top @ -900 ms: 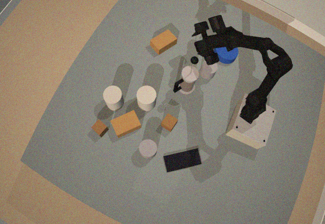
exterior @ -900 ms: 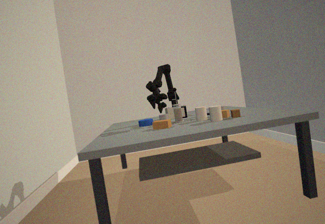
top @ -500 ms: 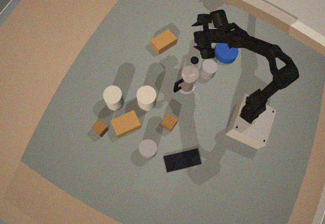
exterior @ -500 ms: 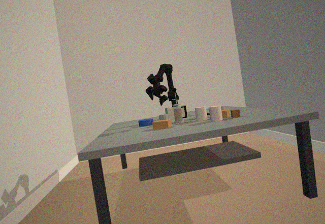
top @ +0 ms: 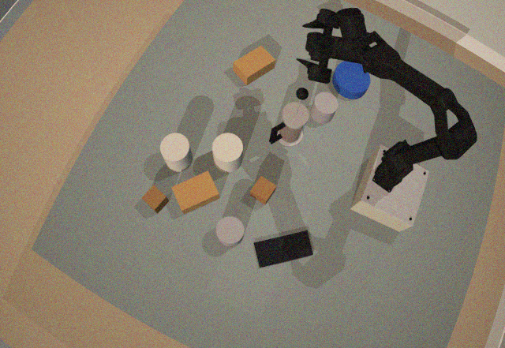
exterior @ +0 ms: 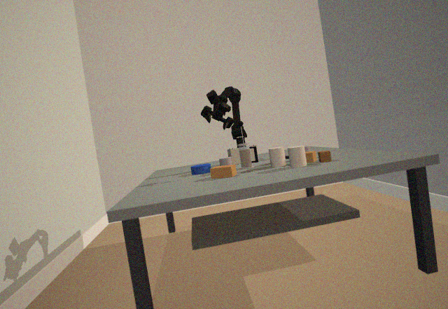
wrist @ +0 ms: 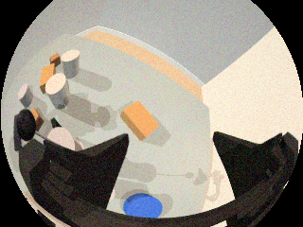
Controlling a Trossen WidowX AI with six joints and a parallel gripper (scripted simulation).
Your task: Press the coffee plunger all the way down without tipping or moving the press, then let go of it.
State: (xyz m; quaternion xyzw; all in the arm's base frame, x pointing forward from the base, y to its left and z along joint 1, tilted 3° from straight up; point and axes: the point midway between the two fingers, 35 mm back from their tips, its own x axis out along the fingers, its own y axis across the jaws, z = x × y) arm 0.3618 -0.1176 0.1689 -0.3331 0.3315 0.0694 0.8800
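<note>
The top view looks almost straight down from high above the grey square table (top: 122,278), taking in all four edges and a rim of tan floor. The exterior view stands low and well away, just above tabletop height, tilted, looking across the table's edge toward a pale wall corner. The wrist view, a round fisheye, rides just behind the black claw (wrist: 169,151). All three share the flat blue cylinder (top: 351,80) and the nearby orange rectangular block (top: 253,64).
</note>
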